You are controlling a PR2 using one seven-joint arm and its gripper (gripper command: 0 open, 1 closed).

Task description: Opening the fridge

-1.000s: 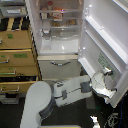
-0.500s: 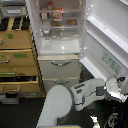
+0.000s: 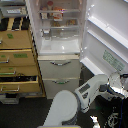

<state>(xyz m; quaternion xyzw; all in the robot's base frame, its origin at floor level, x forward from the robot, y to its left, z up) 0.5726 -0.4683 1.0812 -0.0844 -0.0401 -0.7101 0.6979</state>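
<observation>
The tall off-white fridge [image 3: 59,50] stands in the middle of the exterior view. Its upper door [image 3: 107,30] is swung wide open toward the view's right, with the green sticker [image 3: 114,60] low on its face. The white shelved interior [image 3: 56,22] shows, with some items on the shelves. The two lower drawers [image 3: 59,76] with curved silver handles are closed. My arm [image 3: 92,90] reaches right to the door's lower corner. My gripper [image 3: 120,82] is a dark blur at that corner; I cannot tell whether it is open or shut.
A tan wooden drawer cabinet [image 3: 17,60] stands left of the fridge with its lower drawers pulled out. The robot's white rounded body [image 3: 64,109] is in front of the fridge drawers. A coiled whitish cable and a blue cable are at the lower right [image 3: 116,112].
The door has swung wider toward the view's right. My arm has followed it to the right, staying at the door's lower corner. The robot's body sits further right.
</observation>
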